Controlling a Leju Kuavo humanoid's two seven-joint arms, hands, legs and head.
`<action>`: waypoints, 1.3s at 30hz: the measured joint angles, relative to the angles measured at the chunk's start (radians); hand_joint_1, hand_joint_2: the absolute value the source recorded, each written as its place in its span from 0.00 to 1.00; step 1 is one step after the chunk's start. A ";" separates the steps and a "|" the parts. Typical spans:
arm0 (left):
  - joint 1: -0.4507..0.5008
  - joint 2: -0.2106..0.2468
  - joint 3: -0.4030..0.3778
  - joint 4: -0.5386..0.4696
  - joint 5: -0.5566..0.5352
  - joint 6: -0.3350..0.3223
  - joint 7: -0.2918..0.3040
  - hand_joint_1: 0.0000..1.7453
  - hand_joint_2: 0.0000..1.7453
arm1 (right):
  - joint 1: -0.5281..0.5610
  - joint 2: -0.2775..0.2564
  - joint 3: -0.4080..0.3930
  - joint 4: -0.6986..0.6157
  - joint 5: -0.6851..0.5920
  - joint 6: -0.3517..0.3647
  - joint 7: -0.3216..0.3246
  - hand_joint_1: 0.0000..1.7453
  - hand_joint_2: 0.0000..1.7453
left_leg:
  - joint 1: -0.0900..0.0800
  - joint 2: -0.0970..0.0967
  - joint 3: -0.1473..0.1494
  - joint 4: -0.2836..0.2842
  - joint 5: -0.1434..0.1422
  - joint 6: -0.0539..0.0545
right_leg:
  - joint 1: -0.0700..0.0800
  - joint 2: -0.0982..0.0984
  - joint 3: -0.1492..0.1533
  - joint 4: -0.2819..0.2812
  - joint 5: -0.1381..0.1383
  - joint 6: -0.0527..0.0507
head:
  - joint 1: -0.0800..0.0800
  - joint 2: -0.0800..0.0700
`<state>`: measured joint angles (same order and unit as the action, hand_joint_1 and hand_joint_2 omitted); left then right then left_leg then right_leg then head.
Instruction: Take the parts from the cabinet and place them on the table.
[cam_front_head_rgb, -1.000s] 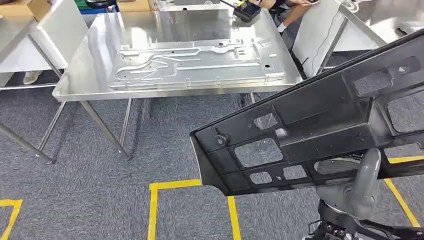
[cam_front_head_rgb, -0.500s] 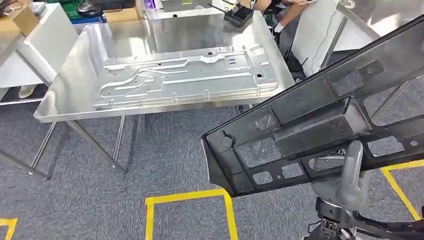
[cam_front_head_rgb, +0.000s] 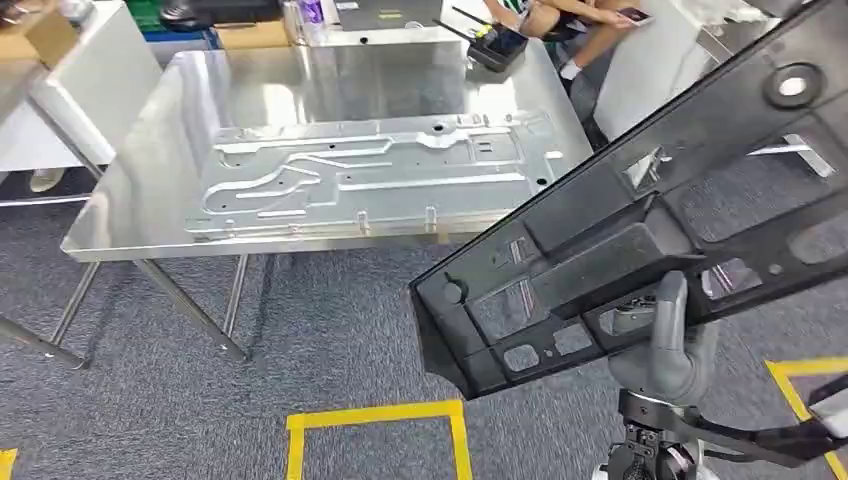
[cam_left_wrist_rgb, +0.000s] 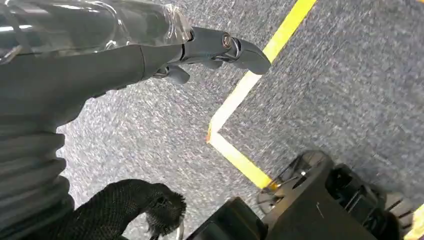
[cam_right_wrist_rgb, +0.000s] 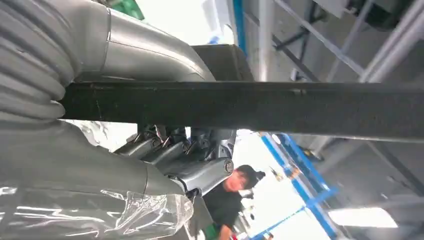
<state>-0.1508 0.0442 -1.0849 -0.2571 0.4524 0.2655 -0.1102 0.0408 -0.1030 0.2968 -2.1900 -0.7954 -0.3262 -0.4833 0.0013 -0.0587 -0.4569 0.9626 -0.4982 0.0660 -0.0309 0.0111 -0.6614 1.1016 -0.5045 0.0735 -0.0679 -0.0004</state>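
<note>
Underfoot, grey carpet (cam_front_head_rgb: 300, 330) runs across the room, marked with yellow tape lines (cam_front_head_rgb: 375, 412), and a steel table (cam_front_head_rgb: 150, 180) stands ahead on thin metal legs. A stamped silver panel (cam_front_head_rgb: 370, 175) lies flat on its top, and a dark handheld device (cam_front_head_rgb: 497, 45) sits at the far edge near a seated person (cam_front_head_rgb: 570, 15). The right hand (cam_front_head_rgb: 670, 340) grips the black plastic part (cam_front_head_rgb: 640, 220), thumb up over its lower rail, holding it tilted in the air, short of the table. The left hand (cam_left_wrist_rgb: 125, 55) hangs above the carpet with its fingers loosely extended, holding nothing. Compared with a second ago, the whole view has shifted, and the part's right end is raised higher in the frame.
</note>
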 joint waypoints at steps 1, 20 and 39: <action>0.002 0.000 0.000 0.000 0.000 0.000 0.000 0.00 1.00 | -0.003 0.000 0.003 0.015 0.000 -0.002 0.001 1.00 1.00 | 0.000 -0.010 -0.002 0.000 -0.014 -0.010 | -0.013 0.031 0.009 -0.076 0.103 0.012 | 0.002 0.000; -0.012 0.013 0.004 -0.003 0.000 -0.007 0.009 0.00 1.00 | -0.068 0.033 0.105 0.243 -0.074 0.085 0.051 1.00 1.00 | -0.045 0.058 -0.143 -0.003 0.103 0.027 | 0.001 -0.067 0.217 -0.128 -0.028 -0.031 | -0.008 0.000; 0.023 0.011 0.007 -0.002 0.052 0.012 -0.018 0.00 1.00 | -0.044 0.031 0.103 0.252 -0.034 0.071 -0.029 1.00 1.00 | -0.024 0.020 0.099 -0.071 -0.052 -0.006 | 0.016 -0.012 0.005 -0.124 0.151 -0.033 | -0.005 0.000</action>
<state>-0.1280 0.0549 -1.0780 -0.2590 0.5040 0.2773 -0.1286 -0.0035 -0.0725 0.3994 -1.9383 -0.8293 -0.2549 -0.5127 -0.0227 -0.0391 -0.3577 0.8915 -0.5506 0.0596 -0.0152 -0.0012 -0.6569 0.9780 -0.3538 0.0409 -0.0725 -0.0004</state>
